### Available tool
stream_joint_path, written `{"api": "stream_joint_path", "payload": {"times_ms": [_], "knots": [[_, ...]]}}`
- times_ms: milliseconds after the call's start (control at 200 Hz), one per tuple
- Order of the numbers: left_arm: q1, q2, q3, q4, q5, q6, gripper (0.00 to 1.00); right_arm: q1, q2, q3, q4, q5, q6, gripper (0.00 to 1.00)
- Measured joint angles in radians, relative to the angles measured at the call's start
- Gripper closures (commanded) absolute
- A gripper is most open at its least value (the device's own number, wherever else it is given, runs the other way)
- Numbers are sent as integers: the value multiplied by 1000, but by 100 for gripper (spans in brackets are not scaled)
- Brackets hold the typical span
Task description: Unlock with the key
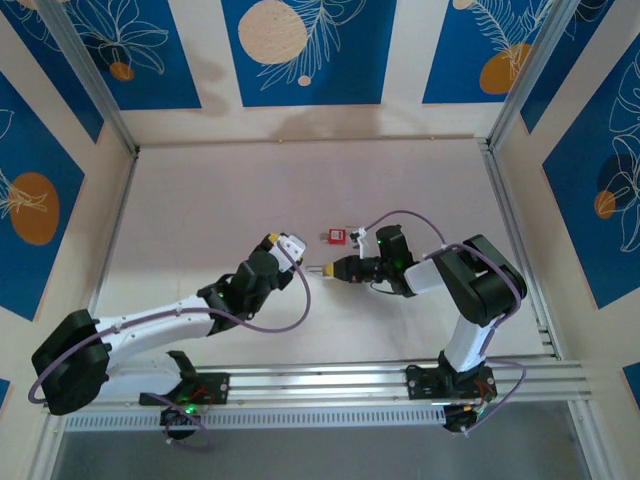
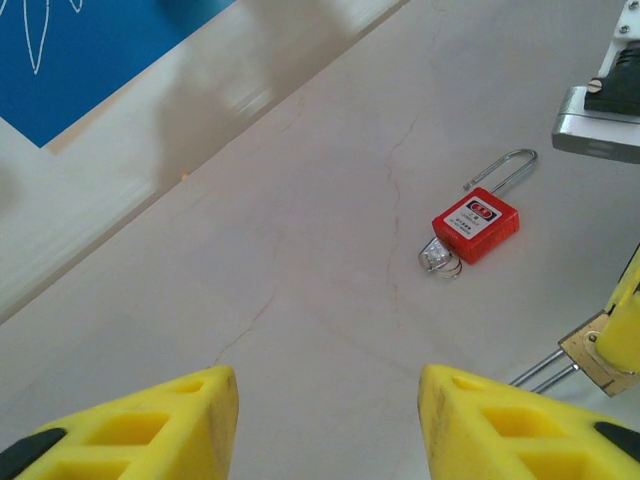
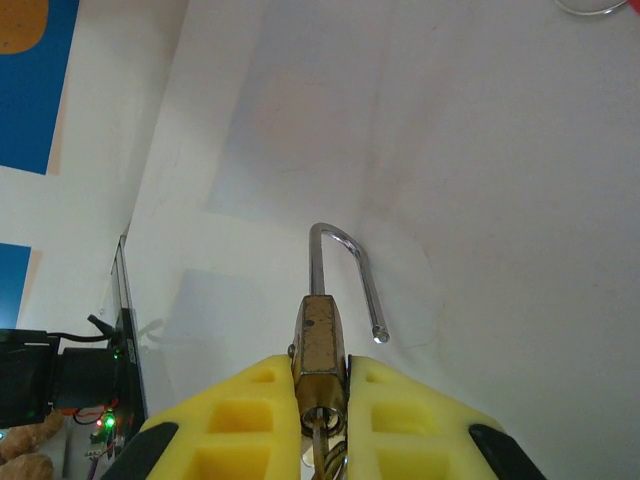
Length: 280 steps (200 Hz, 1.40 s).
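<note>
A brass padlock with a hooked silver shackle is clamped in the right pincer [image 3: 322,372] above the mid-tabletop [image 1: 200,200], just beside the red padlock [image 2: 476,225]. The left pincer [image 2: 325,420] is spread and empty. The approach is judged in hand; next, the left pincer must move to the brass padlock's shackle.

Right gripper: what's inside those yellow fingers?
The right gripper is shut on a brass padlock, with its hooked silver shackle sticking out ahead. Its back end is covered by the fingers, so what hangs there is unclear.
</note>
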Motion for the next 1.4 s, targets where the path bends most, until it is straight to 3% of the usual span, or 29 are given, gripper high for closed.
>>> {"api": "stream_joint_path", "payload": {"times_ms": [920,1161,1401], "knots": [[3,-8,-26,30,77,-36,54,37,2,-106,114,-23,30,97],[3,106,-26,40,153,-118,57,53,-4,-124,123,-19,30,97],[3,254,23,-34,251,-70,56,56,-40,-129,26,13,22,98]]}}
